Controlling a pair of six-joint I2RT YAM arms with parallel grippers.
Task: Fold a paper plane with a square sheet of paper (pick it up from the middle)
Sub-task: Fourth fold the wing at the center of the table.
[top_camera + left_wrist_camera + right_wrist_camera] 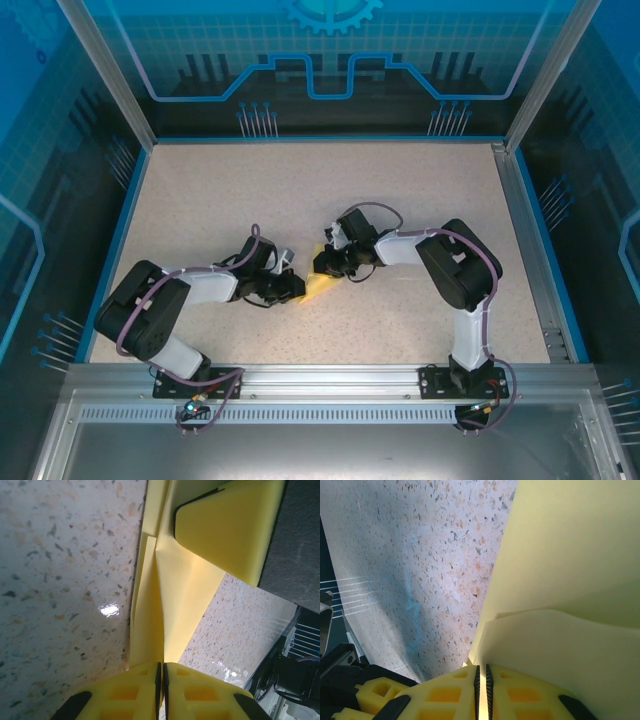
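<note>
- No words, numbers or brand names can be read on any surface
- The one sign: a pale blue gear emblem (330,12) on the back wall panel (330,110), cut off by the top edge

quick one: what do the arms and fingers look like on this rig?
Left arm and right arm: white links, bulky black joint housings, purple cables looped alongside. Left fingers and right fingers: yellow plastic, square recesses, black inserts.

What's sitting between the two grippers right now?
The partly folded yellow paper spans the gap between the left gripper and the right gripper. That shows in the top view. Each wrist view shows its own jaws closed on the paper's edge.
</note>
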